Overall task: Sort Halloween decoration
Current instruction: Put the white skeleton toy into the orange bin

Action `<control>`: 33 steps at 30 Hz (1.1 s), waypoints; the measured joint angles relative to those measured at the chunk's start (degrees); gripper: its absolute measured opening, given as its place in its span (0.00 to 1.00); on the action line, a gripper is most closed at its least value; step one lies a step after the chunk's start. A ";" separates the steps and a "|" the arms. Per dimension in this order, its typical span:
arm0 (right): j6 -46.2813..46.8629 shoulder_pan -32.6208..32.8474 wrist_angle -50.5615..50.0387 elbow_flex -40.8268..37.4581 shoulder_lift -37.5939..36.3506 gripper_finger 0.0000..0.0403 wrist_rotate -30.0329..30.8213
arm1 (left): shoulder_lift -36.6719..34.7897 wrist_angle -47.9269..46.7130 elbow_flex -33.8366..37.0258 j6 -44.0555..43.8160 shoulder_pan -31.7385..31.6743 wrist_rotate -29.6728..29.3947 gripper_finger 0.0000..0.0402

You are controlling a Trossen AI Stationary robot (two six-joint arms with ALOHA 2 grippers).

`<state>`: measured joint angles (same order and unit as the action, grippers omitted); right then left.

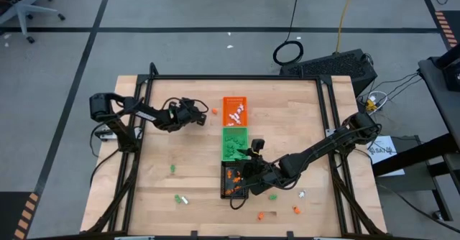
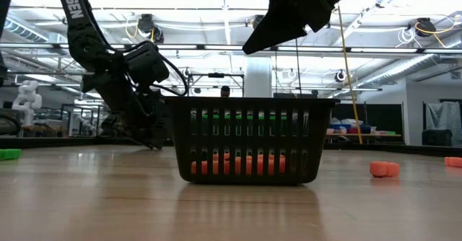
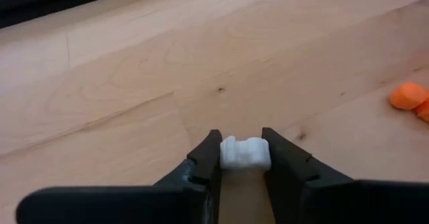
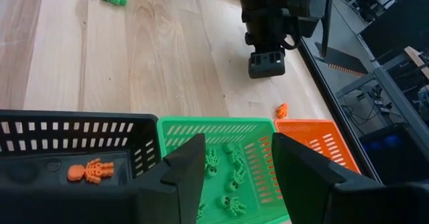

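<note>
The left gripper's (image 3: pixel 242 158) fingers (image 3: pixel 206 158) were clamped on a white trinket (image 3: pixel 245 153), one finger at each side, the piece held low over the bare counter (image 3: pixel 134 83). An orange trinket (image 3: pixel 409 96) lay near it on the wood. In the high view this gripper (image 1: pixel 195 114) stood just left of the orange tray (image 1: pixel 235 111), which held white pieces; the grip probably served to carry the white piece there.

The right gripper's (image 4: pixel 231 157) fingers were apart and held nothing, hanging above the boundary of the black tray (image 4: pixel 74 127) and the green tray (image 4: pixel 221 127). The black tray held an orange skeleton figure (image 4: pixel 92 171); the green tray held green figures (image 4: pixel 231 167). Thus each tray appeared to take one colour.

The three trays stood end to end down the counter's middle, a row within reach of either arm. Several green, white and orange pieces remained loose on the counter, chiefly near the front edge (image 1: pixel 215 229), so sorting was judged incomplete.
</note>
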<state>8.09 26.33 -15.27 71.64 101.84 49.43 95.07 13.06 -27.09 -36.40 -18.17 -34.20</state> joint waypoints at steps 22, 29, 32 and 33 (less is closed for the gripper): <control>3.26 0.75 -11.74 0.02 -0.03 0.39 -0.01 | -17.89 2.39 0.22 18.09 2.68 21.85 0.21; 6.49 2.66 -16.69 0.02 -0.04 0.39 0.00 | -26.65 2.24 0.17 26.59 2.81 30.23 0.21; 8.33 3.46 -17.35 0.02 -0.04 0.39 0.02 | -29.08 2.48 0.13 32.25 3.25 31.42 0.21; 8.84 3.72 -17.62 0.02 -0.04 0.39 0.02 | -29.67 2.62 0.13 34.52 3.38 31.44 0.21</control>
<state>16.93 30.04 -32.88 71.66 101.80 49.45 65.40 15.68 -26.96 -1.87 -14.79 -2.76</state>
